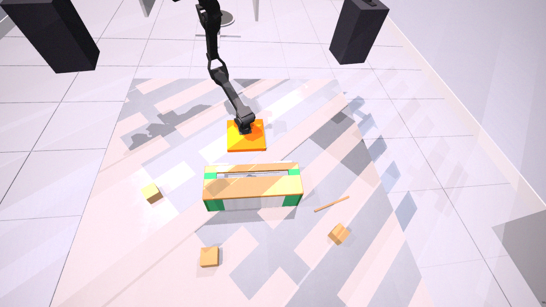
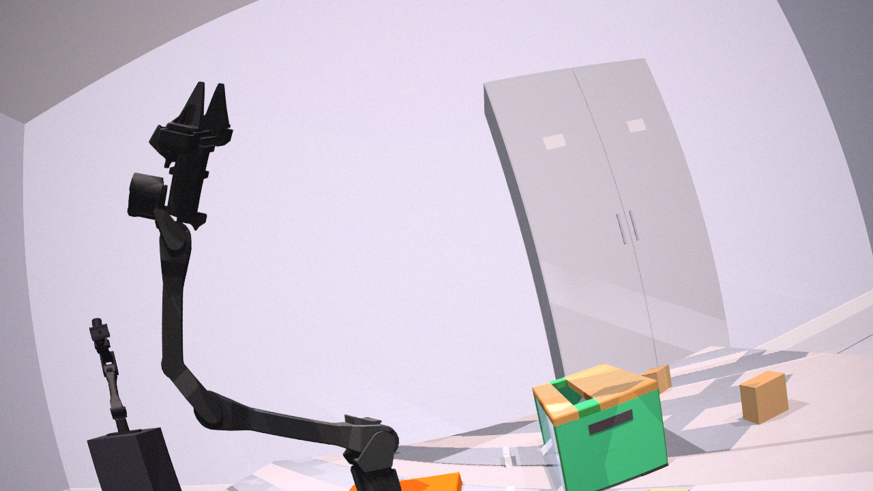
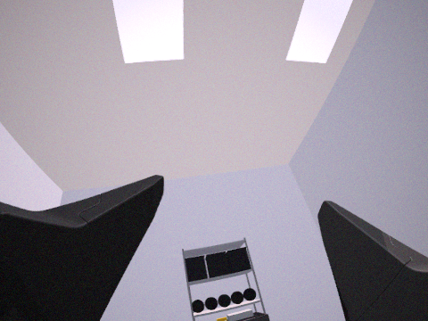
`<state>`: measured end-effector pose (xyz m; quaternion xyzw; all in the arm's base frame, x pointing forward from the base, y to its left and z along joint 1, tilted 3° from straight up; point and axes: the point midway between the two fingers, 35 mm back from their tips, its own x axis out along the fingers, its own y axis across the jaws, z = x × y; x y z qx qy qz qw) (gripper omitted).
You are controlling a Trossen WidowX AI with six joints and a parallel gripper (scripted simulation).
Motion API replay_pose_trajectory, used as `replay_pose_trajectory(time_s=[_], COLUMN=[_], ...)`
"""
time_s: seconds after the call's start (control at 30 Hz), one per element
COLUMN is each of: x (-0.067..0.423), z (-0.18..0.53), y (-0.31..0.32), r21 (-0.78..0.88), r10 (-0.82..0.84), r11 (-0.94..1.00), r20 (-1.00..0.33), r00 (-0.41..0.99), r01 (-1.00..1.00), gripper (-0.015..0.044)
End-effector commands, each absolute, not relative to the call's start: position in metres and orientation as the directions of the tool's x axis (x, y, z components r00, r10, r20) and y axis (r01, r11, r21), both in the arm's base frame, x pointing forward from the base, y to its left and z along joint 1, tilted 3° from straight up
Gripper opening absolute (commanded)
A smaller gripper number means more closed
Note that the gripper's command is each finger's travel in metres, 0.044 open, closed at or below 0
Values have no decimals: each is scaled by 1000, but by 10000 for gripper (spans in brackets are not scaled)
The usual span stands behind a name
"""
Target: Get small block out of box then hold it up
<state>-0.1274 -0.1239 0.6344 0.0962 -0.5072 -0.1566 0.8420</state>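
Note:
The box stands in the middle of the table, with a wooden top, green ends and a clear front. A long slot runs along the back of its top. I cannot make out the small block inside it in any view. My gripper is open and empty. It is raised high above the arm's base and points up at the ceiling, far from the box. It is out of frame in the top view, where only the arm shows.
The arm's base stands on an orange pad behind the box. Three tan cubes and a thin stick lie on the table around the box. Two dark pillars stand at the back.

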Motion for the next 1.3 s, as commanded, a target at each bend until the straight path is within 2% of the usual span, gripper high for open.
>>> replay_pose_trajectory(time_s=[0.0, 0.23, 0.47, 0.6, 0.77, 1.03, 1.27], x=[-63, 28, 119, 164, 211, 275, 299], z=[641, 630, 593, 563, 522, 428, 328], y=[-86, -49, -29, -33, -36, -53, -76], r21=[238, 175, 165, 106, 172, 355, 482], r10=[-287, -217, -185, -228, -226, -214, -141], r11=[958, 975, 978, 973, 962, 875, 643], r20=[769, 626, 409, 277, 79, -327, -690], r00=[571, 749, 894, 933, 971, 921, 710], r01=[160, 137, 127, 206, 210, 329, 596], gripper=[400, 400, 400, 400, 400, 400, 400])
